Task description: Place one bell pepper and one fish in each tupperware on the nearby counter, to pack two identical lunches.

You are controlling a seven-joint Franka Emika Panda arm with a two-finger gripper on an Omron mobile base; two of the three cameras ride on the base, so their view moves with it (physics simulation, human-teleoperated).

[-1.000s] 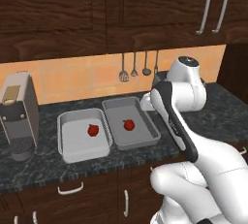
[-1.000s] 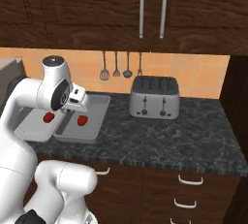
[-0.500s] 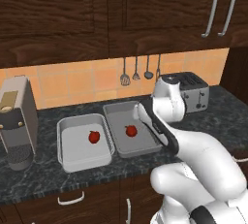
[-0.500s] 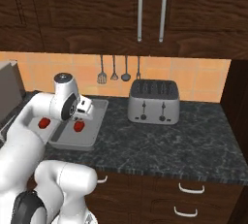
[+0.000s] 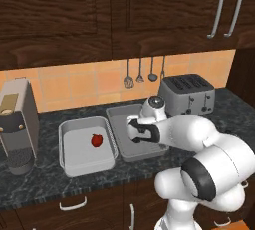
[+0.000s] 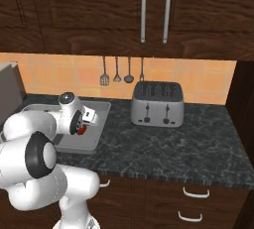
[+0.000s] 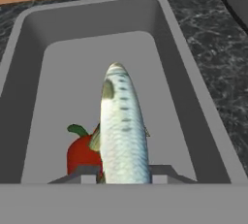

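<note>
Gripper is pinching a fish between its two finger tips, jaws narrowed on the body, fish sticking out straight ahead of the hand. The hand hangs over the right-hand tupperware. In the hand view a red bell pepper lies on that tub's floor, just under and to one side of the fish, partly covered by it; cannot tell if the two touch.

Second tupperware sits just beside the first, on the far side from the toaster, rims close together. It holds the other bell pepper, well apart from the hand.

Around: silver four-slot toaster on the counter near the hand's tub, grey coffee machine beyond the far tub. Four utensils hang on the orange tile backsplash behind the tubs. Dark wood cabinets above, with long metal handles.

Nothing stands between the hand and the tub floor except the fish it holds. No readable writing or brand marks anywhere.
</note>
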